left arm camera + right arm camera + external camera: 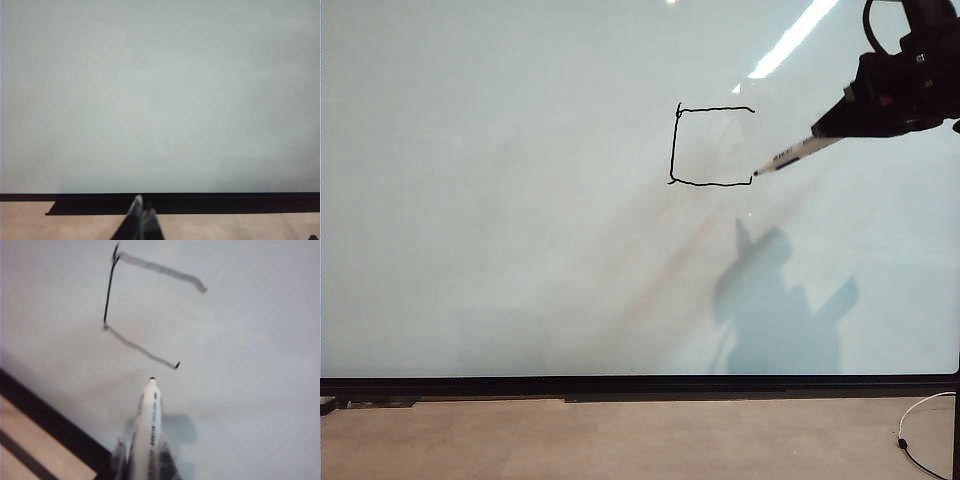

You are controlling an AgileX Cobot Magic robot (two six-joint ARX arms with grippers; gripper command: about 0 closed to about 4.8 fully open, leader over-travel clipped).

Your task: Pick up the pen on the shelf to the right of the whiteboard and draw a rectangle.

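The whiteboard (500,200) fills the exterior view. Near its upper middle is the rectangle (673,145), a thin black outline of which a top, a left and a bottom stroke show. My right gripper (835,120) reaches in from the upper right, shut on the pen (798,152), a white marker with black lettering. Its dark tip points down-left and sits right by the free end of the bottom stroke. The right wrist view shows the pen (146,425) between the fingers and the outline (108,290) beyond it. My left gripper (142,210) is shut, low before the board's frame. The shelf is out of view.
A black frame (640,385) runs along the board's bottom edge, with tan floor (620,440) below it. A white cable (920,420) lies on the floor at the lower right. The arm's shadow (775,300) falls on the board under the outline.
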